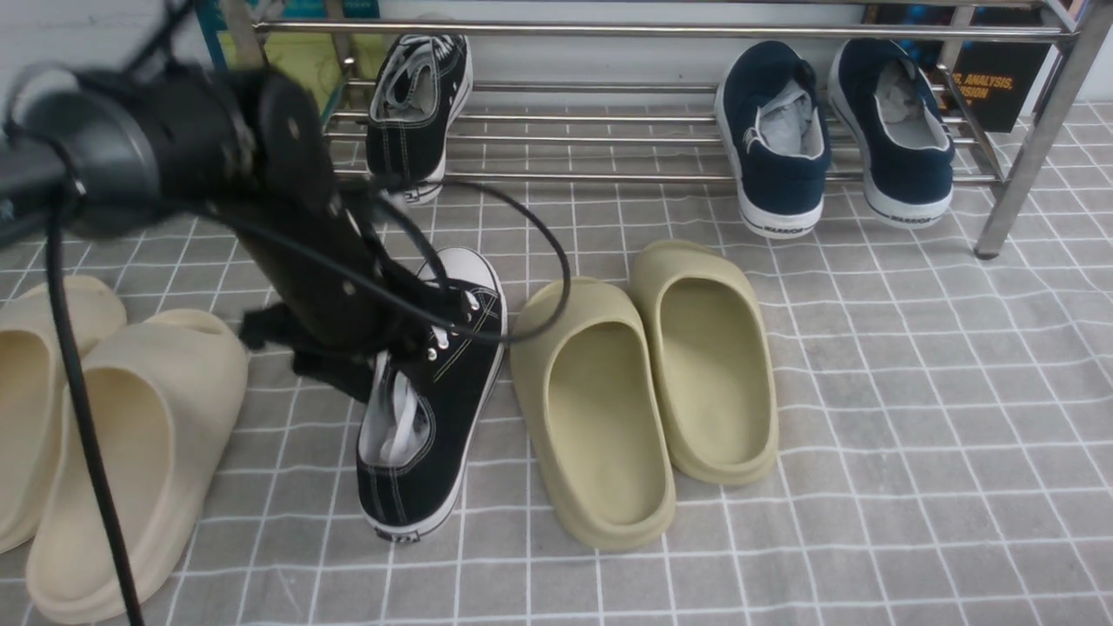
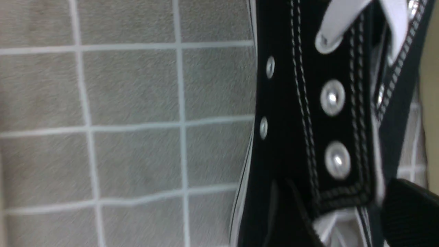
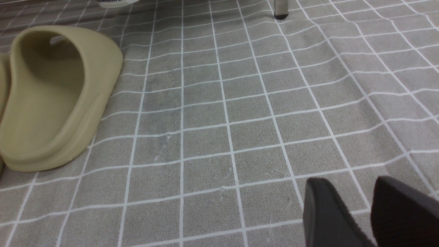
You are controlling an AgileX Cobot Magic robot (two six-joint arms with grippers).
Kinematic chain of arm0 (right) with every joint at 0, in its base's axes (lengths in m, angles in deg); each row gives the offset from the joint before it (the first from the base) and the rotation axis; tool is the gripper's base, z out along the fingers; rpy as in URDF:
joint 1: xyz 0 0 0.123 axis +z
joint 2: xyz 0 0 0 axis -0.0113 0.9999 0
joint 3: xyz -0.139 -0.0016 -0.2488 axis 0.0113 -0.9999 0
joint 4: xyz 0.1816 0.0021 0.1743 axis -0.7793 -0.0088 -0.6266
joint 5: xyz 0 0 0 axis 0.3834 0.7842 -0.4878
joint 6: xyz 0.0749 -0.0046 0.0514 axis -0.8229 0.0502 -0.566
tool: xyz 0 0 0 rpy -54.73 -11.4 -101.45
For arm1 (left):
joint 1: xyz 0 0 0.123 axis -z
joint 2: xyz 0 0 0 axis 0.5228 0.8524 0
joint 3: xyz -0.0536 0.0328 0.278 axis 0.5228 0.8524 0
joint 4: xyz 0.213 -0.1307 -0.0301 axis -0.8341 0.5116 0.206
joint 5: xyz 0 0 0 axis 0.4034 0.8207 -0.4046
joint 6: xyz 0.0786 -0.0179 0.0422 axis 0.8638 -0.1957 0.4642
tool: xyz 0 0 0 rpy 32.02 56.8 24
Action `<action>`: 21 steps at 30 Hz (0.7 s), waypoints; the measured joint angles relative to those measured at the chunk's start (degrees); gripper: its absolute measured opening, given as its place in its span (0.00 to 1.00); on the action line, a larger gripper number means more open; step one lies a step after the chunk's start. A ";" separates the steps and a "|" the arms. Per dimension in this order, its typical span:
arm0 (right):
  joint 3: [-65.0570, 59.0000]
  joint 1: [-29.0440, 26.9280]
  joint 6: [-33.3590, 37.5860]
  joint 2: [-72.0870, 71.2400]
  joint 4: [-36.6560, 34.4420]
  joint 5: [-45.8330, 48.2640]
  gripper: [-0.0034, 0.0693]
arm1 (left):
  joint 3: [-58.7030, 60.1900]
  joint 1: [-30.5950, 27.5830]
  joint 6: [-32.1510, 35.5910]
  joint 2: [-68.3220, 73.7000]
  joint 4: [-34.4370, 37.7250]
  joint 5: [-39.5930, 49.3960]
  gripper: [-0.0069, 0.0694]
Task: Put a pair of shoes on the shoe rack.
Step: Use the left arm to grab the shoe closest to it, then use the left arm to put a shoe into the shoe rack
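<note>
One black sneaker (image 1: 430,382) stands on the floor (image 1: 869,391); its mate (image 1: 417,104) sits on the shoe rack (image 1: 661,31). Left gripper (image 1: 369,348) at the floor sneaker's collar: closure cannot be determined. Right gripper (image 3: 353,187) spread, empty. Upper looks light, soft canvas; pinch the stitched collar

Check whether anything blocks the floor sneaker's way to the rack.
Nothing visible does. Only bare floor lies between the sneaker and the rack. The bars between the other sneaker and the navy shoes are free. The olive slides sit to its right, off the path.
</note>
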 joint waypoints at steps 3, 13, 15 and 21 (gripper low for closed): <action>0.00 0.00 0.00 0.00 0.00 0.00 0.38 | 1.88 0.90 -1.81 0.00 -1.64 -3.53 0.56; 0.00 0.00 0.00 0.00 0.00 0.00 0.38 | 1.73 1.76 -2.12 -0.95 -2.85 -3.36 0.14; 0.00 0.00 0.00 0.00 0.00 0.00 0.38 | -0.34 1.76 -1.87 -2.40 -2.25 -0.61 0.14; 0.00 0.00 0.00 0.00 0.00 0.00 0.38 | -15.61 1.88 -1.87 -3.53 -0.95 7.29 0.14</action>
